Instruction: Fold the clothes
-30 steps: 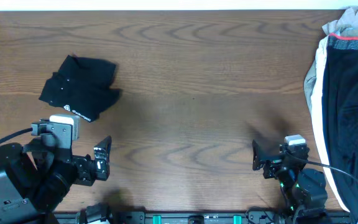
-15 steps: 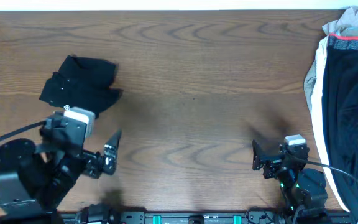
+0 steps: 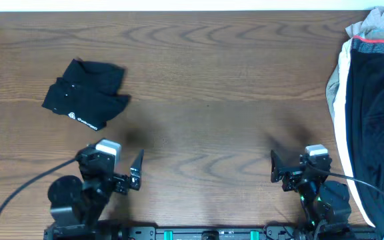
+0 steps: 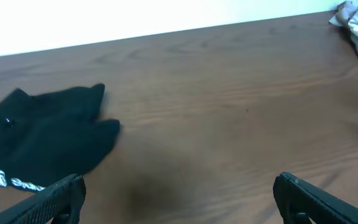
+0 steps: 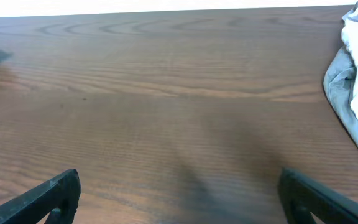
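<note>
Left gripper (image 3: 133, 175), near the folded black shirt (image 3: 85, 95), and right gripper (image 3: 277, 175), well apart from it, stand spread, empty. Unfolded clothes pile (image 3: 372, 113) lies farthest from that shirt. Limp, light fabric: pinch a hem.

One folded shirt (image 3: 85, 95), one clothes heap (image 3: 375, 113), two tools (image 3: 137, 171) (image 3: 273, 167)

Folded shirt (image 3: 85, 95): lay on the table (image 3: 212, 80), far left.
Clothes pile (image 3: 372, 113): lay at the right edge (well apart from the shirt).
Left gripper (image 3: 131, 176): was moving down before the shirt.
</note>
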Motion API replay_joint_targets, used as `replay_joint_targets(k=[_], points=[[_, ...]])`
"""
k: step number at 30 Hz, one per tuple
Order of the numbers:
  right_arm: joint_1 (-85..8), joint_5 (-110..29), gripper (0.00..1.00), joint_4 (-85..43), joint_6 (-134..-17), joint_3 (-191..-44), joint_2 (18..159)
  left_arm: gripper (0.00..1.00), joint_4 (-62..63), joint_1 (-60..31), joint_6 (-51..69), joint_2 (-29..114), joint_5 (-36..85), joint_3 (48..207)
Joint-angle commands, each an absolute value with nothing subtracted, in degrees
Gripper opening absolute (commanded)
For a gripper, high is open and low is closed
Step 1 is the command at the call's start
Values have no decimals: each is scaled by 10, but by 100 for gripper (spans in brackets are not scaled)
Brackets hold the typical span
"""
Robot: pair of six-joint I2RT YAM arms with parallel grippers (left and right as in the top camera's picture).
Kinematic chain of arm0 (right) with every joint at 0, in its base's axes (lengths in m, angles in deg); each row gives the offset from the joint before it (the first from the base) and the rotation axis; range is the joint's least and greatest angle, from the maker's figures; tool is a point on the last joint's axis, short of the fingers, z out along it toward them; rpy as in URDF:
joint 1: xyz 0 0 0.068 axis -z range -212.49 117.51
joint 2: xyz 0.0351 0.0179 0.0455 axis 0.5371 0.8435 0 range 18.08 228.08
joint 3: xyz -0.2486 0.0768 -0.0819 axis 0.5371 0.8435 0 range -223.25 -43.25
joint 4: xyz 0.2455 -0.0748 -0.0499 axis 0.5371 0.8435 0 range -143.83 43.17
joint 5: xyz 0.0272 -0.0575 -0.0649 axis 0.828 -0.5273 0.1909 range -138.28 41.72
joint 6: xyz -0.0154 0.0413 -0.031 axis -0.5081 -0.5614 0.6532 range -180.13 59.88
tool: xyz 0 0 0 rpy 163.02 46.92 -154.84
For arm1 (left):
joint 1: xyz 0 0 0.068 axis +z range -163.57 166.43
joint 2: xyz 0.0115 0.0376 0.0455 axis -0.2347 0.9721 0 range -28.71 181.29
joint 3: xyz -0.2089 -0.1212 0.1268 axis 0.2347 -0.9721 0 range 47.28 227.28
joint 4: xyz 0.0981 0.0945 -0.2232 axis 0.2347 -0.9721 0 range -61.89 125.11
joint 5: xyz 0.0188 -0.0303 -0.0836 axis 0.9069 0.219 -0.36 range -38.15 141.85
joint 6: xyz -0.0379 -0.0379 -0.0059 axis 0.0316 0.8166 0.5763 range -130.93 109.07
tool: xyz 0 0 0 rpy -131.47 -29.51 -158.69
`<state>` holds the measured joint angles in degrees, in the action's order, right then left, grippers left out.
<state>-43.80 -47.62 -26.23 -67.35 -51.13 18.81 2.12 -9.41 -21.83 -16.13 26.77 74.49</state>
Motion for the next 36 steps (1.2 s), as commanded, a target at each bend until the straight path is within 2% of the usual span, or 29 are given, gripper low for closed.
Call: replay_joint_targets(k=[1, 12, 23, 36], points=[[-433, -472, 99, -262, -682, -510, 184, 98, 27, -96, -207, -203, 269, 714], [-433, -472, 99, -262, -682, -510, 184, 98, 70, -97, -197, -283, 269, 616], [-433, -472, 99, -262, -682, -510, 184, 98, 168, -97, -144, -286, 268, 529], [-433, -472, 99, -262, -682, -510, 184, 98, 177, -97, -142, -285, 269, 528]])
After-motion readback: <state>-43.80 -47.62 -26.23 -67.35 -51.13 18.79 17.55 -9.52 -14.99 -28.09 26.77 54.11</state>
